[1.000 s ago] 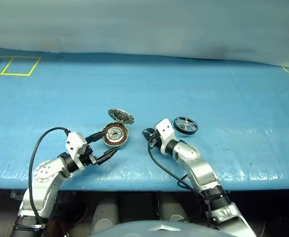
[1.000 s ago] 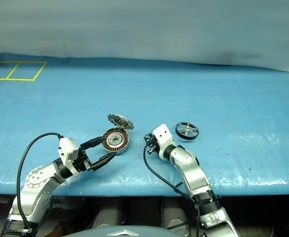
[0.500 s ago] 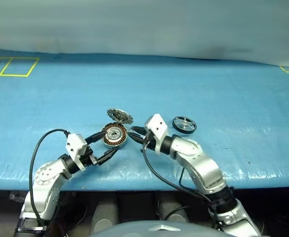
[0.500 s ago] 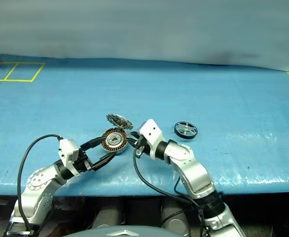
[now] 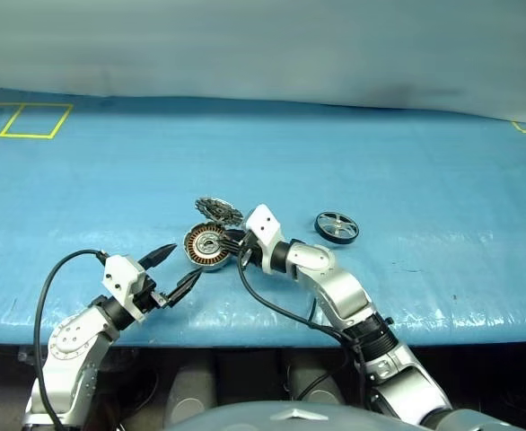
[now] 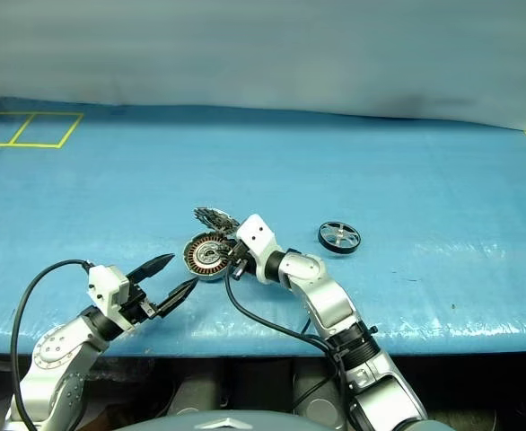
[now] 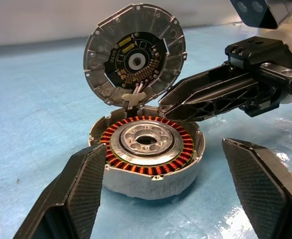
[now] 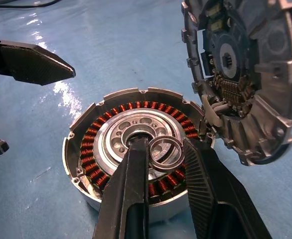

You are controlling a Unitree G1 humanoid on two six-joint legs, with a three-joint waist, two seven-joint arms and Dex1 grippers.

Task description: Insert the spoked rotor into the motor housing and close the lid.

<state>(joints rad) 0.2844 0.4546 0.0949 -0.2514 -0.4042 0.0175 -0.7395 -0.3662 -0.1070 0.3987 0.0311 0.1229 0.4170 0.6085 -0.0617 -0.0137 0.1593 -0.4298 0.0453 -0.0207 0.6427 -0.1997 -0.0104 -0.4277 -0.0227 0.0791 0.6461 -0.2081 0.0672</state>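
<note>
Right gripper [image 8: 163, 169] reaches low over motor housing [image 7: 148, 154], pinching thin ring [image 8: 165, 153] above centre — lid [image 7: 133, 55] upright. Left gripper [image 6: 169, 274] spread, just beside housing.

1. The right gripper's fingers [image 8: 136, 199] cover the near part of the housing's [image 8: 86, 149] windings; their bases run off the frame.
2. The lid [image 8: 255, 79], standing beside the housing, is cut by the picture's edge.
3. Spoke count on the rotor [image 5: 337, 225], well apart from the housing, is too small to tell.
</note>
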